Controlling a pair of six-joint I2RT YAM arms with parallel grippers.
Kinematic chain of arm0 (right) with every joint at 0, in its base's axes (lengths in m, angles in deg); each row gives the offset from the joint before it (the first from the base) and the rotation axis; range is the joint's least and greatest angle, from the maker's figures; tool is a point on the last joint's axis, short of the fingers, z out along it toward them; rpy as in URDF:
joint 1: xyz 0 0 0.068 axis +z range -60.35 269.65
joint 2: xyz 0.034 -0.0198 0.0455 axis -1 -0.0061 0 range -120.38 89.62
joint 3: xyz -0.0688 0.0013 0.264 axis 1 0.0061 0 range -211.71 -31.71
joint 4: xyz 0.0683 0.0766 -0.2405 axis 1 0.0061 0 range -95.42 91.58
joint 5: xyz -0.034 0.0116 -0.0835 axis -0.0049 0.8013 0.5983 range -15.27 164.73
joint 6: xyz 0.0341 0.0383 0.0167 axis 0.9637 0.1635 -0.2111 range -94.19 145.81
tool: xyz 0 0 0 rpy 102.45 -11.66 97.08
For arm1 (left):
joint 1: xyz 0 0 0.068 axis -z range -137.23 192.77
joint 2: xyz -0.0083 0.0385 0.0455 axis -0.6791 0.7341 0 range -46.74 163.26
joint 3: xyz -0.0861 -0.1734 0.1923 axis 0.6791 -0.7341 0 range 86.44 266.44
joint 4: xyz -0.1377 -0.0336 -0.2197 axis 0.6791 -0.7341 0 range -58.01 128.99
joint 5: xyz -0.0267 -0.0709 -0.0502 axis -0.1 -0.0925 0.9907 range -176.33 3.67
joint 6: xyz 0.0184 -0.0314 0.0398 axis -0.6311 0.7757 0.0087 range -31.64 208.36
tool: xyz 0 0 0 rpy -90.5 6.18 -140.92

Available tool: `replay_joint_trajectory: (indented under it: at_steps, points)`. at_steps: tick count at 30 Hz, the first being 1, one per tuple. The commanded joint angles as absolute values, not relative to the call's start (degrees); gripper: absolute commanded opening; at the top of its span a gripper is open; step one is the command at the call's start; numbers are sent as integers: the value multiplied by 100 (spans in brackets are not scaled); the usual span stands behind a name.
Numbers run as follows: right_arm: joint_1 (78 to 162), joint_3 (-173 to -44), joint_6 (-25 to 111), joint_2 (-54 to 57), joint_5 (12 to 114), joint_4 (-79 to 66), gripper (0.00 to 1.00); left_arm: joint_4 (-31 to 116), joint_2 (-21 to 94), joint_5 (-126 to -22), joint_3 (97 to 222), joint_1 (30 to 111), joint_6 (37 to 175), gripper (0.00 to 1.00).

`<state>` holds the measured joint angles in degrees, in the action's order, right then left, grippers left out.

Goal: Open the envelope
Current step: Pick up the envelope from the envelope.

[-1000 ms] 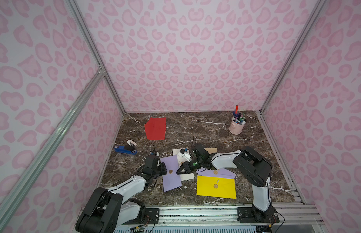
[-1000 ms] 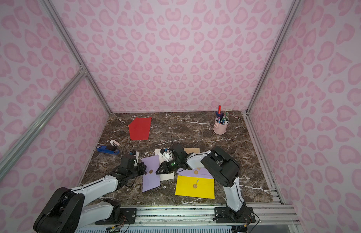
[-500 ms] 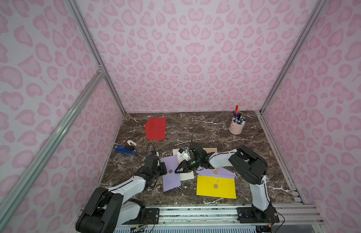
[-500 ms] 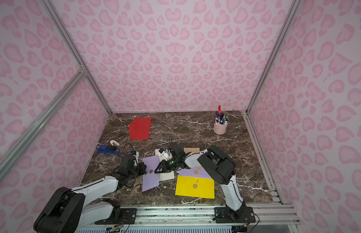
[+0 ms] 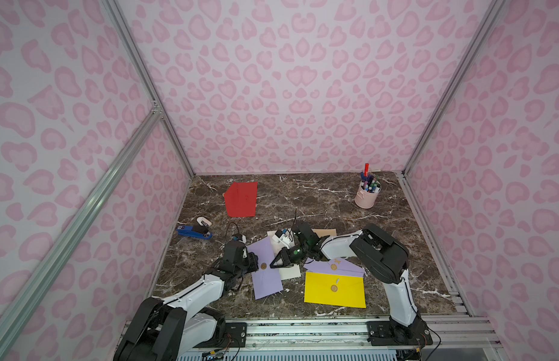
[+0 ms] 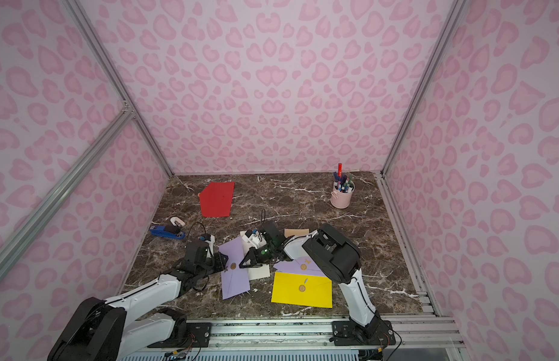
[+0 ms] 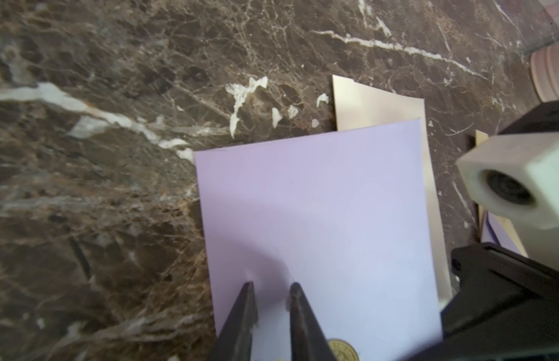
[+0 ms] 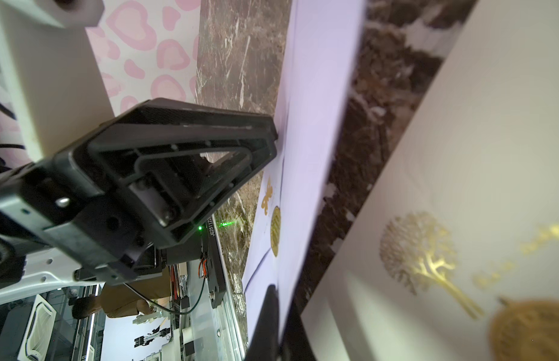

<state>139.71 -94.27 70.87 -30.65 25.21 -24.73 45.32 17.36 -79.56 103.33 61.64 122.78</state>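
Observation:
The lilac envelope (image 5: 267, 275) (image 6: 234, 278) lies flap side up on the marble table, with a gold seal (image 5: 263, 266) (image 7: 343, 351) on its flap. My left gripper (image 5: 254, 262) (image 7: 272, 297) rests over the envelope's left edge, open by a narrow gap with only the lilac paper (image 7: 318, 218) beneath it. From the other side, my right gripper (image 5: 273, 265) (image 8: 281, 312) is shut on the envelope's right edge (image 8: 315, 125). The seal (image 8: 275, 231) lies between the two grippers.
A white card (image 5: 290, 272) (image 8: 459, 218) lies partly under the envelope. A second lilac envelope (image 5: 331, 265) and a yellow one (image 5: 334, 289) sit to the right. Farther back are a red envelope (image 5: 241, 200), a pink pen cup (image 5: 367, 195) and a blue stapler (image 5: 193, 233).
My right gripper has closed onto the envelope's right edge. My left gripper's jaws have parted a little. The arms have barely shifted.

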Motion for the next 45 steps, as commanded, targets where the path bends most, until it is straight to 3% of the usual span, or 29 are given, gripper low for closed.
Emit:
replay_joint_trajectory:
  at_steps: [1,5,8,11,16,27,34,38,45]
  points:
    - [13965,-9504,6935,-2946,2471,-2460,0,4355,1297,-7896,10538,6161,12077,39]
    - [13889,-9582,6730,-2654,2532,-2223,0,4209,413,-8025,10858,6160,11831,68]
    - [13729,-9597,6612,-2349,2560,-2131,0,4278,-174,-8044,10938,6156,11763,81]
    - [13510,-9537,6503,-1943,2561,-2097,0,4549,-520,-7814,10840,6149,11786,86]
    - [13175,-9209,6348,-1115,2287,-2441,0,5222,-718,-7144,10684,6152,11843,87]
    - [12517,-8428,5416,524,1842,-2303,0,6898,-74,-4898,11006,6141,12074,75]
    - [12524,-8276,5289,924,1702,-2346,0,7204,251,-4439,11120,6149,12214,69]
    - [12557,-8284,5244,918,1671,-2307,0,7401,255,-4244,11127,6157,12316,54]
    - [12742,-8369,5069,859,1641,-2183,0,7441,339,-4130,11166,6149,12334,20]
